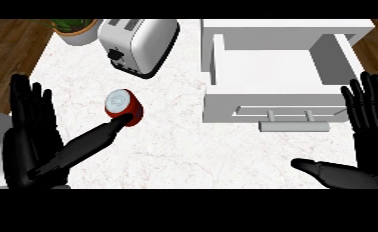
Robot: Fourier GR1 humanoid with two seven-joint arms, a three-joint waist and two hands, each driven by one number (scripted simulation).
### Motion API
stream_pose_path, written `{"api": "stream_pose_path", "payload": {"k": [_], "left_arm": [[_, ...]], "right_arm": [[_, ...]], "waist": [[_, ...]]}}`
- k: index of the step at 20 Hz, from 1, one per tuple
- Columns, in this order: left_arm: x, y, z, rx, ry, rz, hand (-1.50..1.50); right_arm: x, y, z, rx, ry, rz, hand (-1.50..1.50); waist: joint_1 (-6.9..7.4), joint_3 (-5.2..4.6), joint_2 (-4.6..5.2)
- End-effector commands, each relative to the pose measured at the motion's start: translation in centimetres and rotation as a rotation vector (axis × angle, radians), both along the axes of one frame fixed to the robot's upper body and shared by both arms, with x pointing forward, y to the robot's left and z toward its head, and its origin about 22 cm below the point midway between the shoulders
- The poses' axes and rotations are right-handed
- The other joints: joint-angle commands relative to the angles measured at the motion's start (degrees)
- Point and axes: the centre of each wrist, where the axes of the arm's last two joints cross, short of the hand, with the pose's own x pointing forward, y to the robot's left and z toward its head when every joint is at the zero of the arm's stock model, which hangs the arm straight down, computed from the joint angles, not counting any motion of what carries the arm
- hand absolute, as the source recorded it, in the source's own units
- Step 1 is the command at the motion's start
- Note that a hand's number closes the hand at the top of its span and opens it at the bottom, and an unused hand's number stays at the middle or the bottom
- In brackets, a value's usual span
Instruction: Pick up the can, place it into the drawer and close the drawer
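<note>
My left hand (pixel 44 136) is spread open with fingers straight, its thumb stretched out so the tip touches the lower edge of the small red can with a silver lid (pixel 123 105), which stands upright on the white marbled surface (pixel 192 141) to the left of the open white drawer with a bar handle (pixel 273 83). To grasp well, I judge I should bring the palm alongside the can's red body and curl fingers and thumb on opposite sides, not nudge it toward the silver toaster (pixel 140 43). My right hand (pixel 354 141) rests open at the right edge.
</note>
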Motion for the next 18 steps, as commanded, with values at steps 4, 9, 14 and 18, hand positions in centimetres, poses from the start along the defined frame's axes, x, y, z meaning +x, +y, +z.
{"api": "stream_pose_path", "payload": {"k": [4,9,14,18], "left_arm": [[2.7,-0.9,-1.5,-0.033,0.058,-0.004,-1.50],[3.0,-2.5,-3.3,-0.030,0.091,0.016,-1.50],[3.2,-3.3,-9.2,-0.038,0.134,0.042,-1.50],[5.1,-1.6,-10.7,-0.051,0.139,0.034,-1.50]], "right_arm": [[0.2,-2.2,-0.5,0.004,-0.008,-0.013,-1.50],[-2.3,-1.0,2.2,-0.010,-0.017,-0.002,-1.50],[-1.7,-1.3,1.2,-0.023,-0.032,-0.023,-1.50],[-1.0,-1.2,1.1,-0.013,-0.020,-0.018,-1.50]], "waist": [[-0.07,-0.01,0.03],[-0.14,-0.02,-0.02],[-0.29,-0.07,0.05],[-0.13,-0.05,0.06]]}}
